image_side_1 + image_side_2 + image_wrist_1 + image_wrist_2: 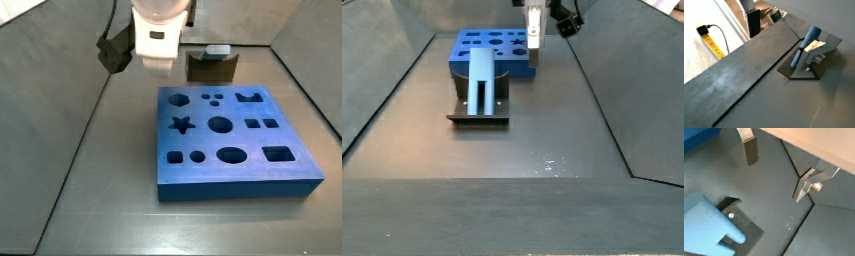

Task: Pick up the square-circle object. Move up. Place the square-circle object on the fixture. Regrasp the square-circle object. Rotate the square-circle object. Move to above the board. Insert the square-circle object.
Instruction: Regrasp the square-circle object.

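Gripper (543,30) up beside board (492,48), jaws apart, empty; peg (481,80) leaning upright on fixture (480,110), well apart, regrasp pending

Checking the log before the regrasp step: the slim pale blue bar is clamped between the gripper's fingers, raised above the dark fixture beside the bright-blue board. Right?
Not quite. The slim pale blue bar rests on the dark fixture beside the bright-blue board; a side view shows it. The gripper hangs above, open, with nothing between its silver fingers in a wrist view.
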Available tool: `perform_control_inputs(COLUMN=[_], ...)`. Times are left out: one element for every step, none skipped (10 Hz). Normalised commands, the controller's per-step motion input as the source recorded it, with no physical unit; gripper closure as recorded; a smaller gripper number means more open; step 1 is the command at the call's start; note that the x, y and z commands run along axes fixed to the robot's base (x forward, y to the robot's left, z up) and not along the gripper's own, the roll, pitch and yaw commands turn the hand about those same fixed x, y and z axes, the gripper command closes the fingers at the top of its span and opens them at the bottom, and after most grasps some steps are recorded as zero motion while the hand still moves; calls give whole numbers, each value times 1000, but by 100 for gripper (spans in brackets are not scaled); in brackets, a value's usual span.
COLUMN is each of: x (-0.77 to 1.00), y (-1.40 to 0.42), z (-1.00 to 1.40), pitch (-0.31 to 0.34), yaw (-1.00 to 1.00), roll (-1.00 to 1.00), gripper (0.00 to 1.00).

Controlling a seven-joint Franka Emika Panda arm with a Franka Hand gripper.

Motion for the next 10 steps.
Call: perform_control_inputs(x=[61,54,46,43,1000,1000,1000,1000,1000,1000], y=[-49,-46,-48,-49,-26,-25,-25,-26,-29,-30], z=[-7,-10,-16,-18,-9,-15,-31,-33,-37,-41], pitch=[95,-1,-54,-84,-14,-9,1,-4,-3,7], yaw=[404,356,313,258,175,124,92,61,43,30], roll=[107,93,88,86,108,111,123,133,133,136], gripper=[0,0,0,0,0,0,0,0,0,0])
